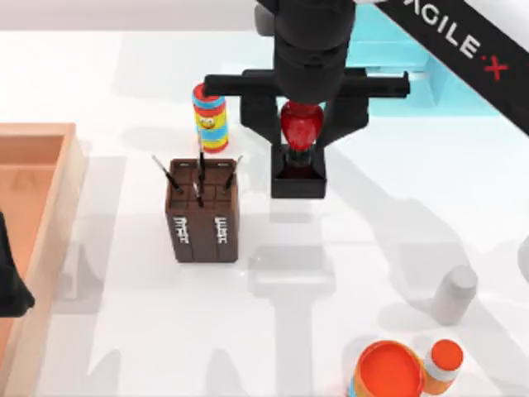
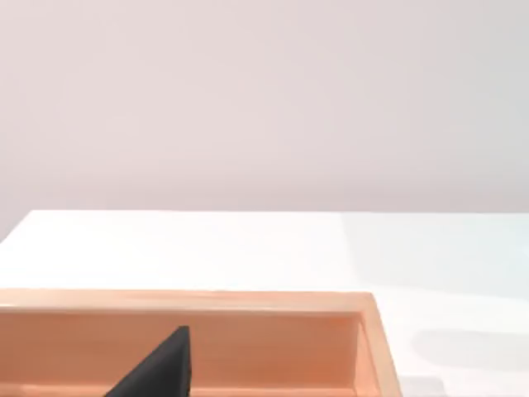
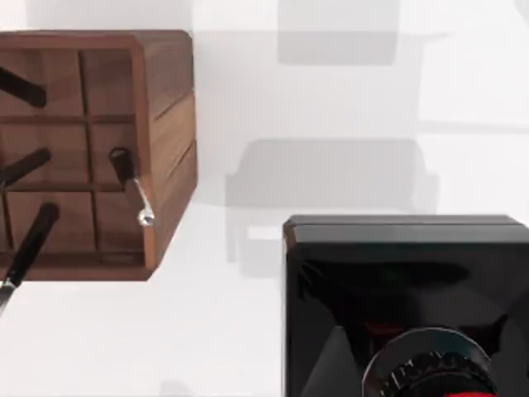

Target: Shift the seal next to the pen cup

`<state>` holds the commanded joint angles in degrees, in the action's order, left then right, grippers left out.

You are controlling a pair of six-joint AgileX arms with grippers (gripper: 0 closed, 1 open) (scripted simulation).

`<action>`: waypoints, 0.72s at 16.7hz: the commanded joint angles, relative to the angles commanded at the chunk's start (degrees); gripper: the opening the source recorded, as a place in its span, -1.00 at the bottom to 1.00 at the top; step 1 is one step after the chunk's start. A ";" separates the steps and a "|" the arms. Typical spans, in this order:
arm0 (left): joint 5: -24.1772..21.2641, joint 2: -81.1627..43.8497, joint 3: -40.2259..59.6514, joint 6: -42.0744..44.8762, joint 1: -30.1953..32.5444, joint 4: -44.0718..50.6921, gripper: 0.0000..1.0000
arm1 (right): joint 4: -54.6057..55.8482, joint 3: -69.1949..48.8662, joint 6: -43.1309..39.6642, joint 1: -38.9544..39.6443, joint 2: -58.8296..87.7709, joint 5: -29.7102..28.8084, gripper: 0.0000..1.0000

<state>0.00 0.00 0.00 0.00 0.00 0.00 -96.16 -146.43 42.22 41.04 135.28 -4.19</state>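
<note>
The seal (image 1: 298,178), a black square block with a glossy red knob, hangs a little above the table, its shadow lying on the white surface nearer the front. My right gripper (image 1: 301,131) comes down from the back and is shut on the red knob. The pen cup (image 1: 204,213), a dark brown box with white markings and thin pens, stands to the left of the seal with a gap between them. In the right wrist view the seal's black block (image 3: 405,289) sits close up, apart from the pen cup (image 3: 91,149). My left gripper (image 1: 8,285) is parked at the left edge.
A rainbow-striped cylinder (image 1: 210,117) stands just behind the pen cup. A wooden tray (image 1: 50,207) lies along the left side. At the front right are a pale grey bottle (image 1: 455,294), an orange-lidded can (image 1: 390,372) and an orange-capped bottle (image 1: 444,364).
</note>
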 joint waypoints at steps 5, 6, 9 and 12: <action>0.00 0.00 0.00 0.00 0.00 0.00 1.00 | -0.04 -0.40 0.56 0.41 0.24 0.06 -1.00; 0.00 0.00 0.00 0.00 0.00 0.00 1.00 | 0.09 -0.20 0.55 0.41 0.17 0.06 -1.00; 0.00 0.00 0.00 0.00 0.00 0.00 1.00 | 2.23 2.97 0.50 0.45 -0.81 -0.02 -1.00; 0.00 0.00 0.00 0.00 0.00 0.00 1.00 | 4.94 6.92 0.46 0.53 -2.01 -0.11 -1.00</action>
<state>0.00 0.00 0.00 0.00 0.00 0.00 -91.22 -139.50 42.68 41.58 133.27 -4.30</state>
